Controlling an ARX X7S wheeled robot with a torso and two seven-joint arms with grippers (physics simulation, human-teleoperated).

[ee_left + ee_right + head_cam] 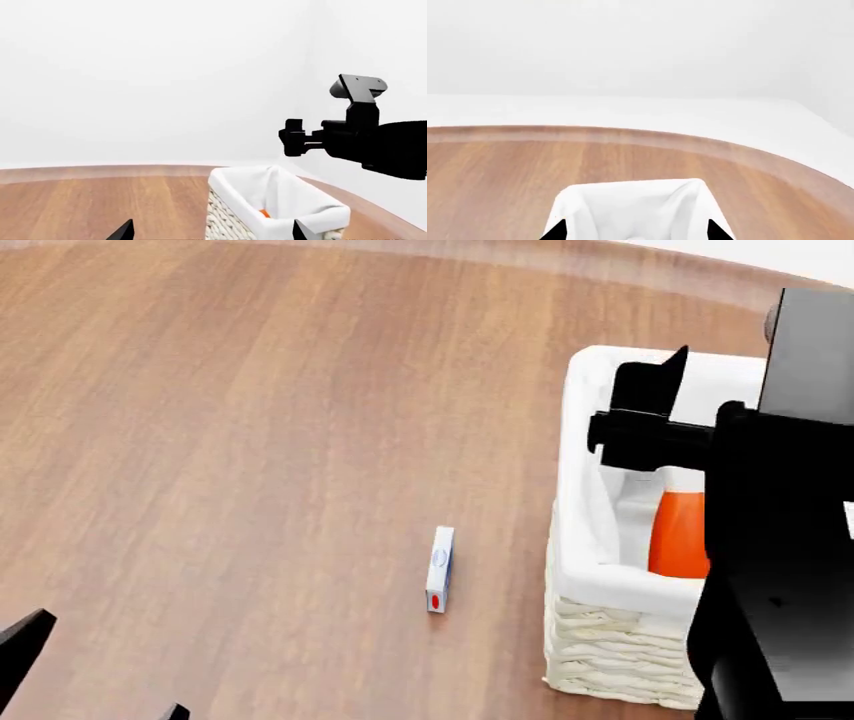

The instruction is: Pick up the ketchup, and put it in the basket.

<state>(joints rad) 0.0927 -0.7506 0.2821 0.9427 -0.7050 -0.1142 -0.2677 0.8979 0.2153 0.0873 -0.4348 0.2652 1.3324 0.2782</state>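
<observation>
Two arms on my rig, one item already stowed. Entry by entry:

Ketchup [678,535]: orange-red squeeze bottle, lying inside the basket [587,455] against the white liner. In the head view the right arm hides its upper part; in the left wrist view only an orange sliver shows over the liner. I judge the placing done, with only the retreat left.

Right gripper [632,231]: poised directly above the basket opening. Its two dark fingers [555,231] stand wide apart with nothing between them, which fits a release straight down into the liner. Arm and camera mount block much of the basket in the head view.

Left gripper [210,231]: parked low and well away from the basket, idle. Its finger tips sit far apart and empty. I read this as kept out of the working arm's way.

Small white carton [439,569]: lying flat on the bench, near the basket's left wall but apart from it. It bears blue and red marks and is no part of my task.

Bench [240,440]: warm brown wood grain with a curved far edge, otherwise bare in these views.

Room: plain white walls and floor, evenly lit.
</observation>
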